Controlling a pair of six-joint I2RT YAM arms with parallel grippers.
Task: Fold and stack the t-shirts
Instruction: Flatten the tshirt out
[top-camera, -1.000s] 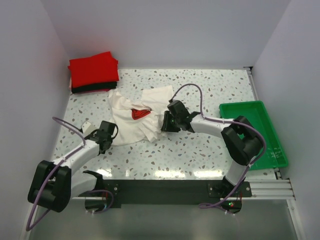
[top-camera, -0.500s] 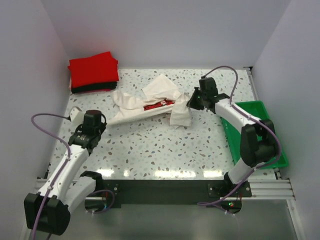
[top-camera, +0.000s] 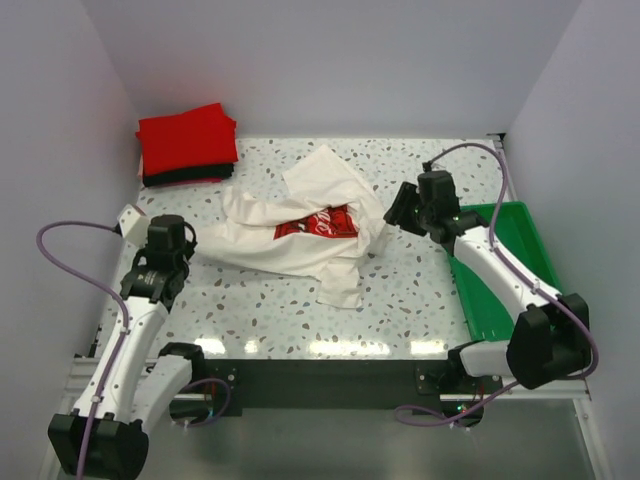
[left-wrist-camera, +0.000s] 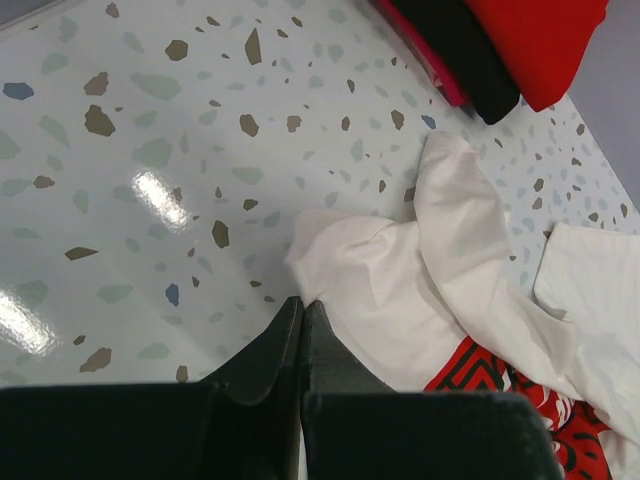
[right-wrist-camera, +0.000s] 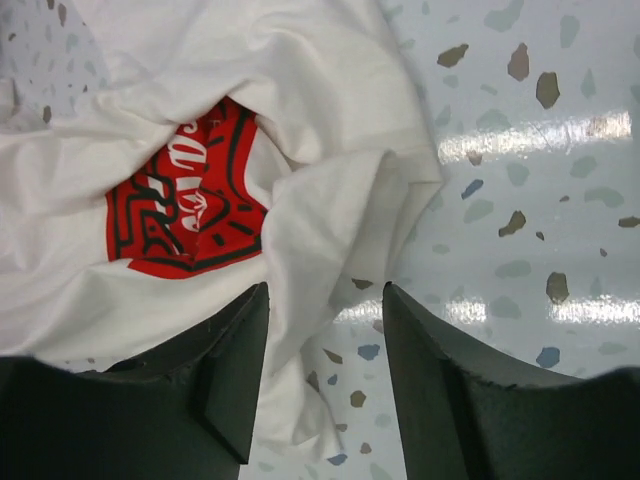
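On the table (top-camera: 420, 300), the white t-shirt (top-camera: 300, 245) lies crumpled in the middle, the red and black t-shirts (top-camera: 187, 145) sit folded at the back left, the left gripper (left-wrist-camera: 300, 310) pinches the white one's edge, and the right gripper (right-wrist-camera: 325, 320) hangs wide open, holding nothing.

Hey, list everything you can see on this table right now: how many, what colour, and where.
cream-white t-shirt: 1, red chest print, crumpled mid-table
red t-shirt: 1, folded, far left corner, top of pile
black t-shirt: 1, folded, under the red one
tray: 1, green, right edge
table: 1, pale speckled
left arm: 1, white and black
right arm: 1, white and black
left claw: black, shut on the cream shirt's left edge
right claw: black, open over its right side
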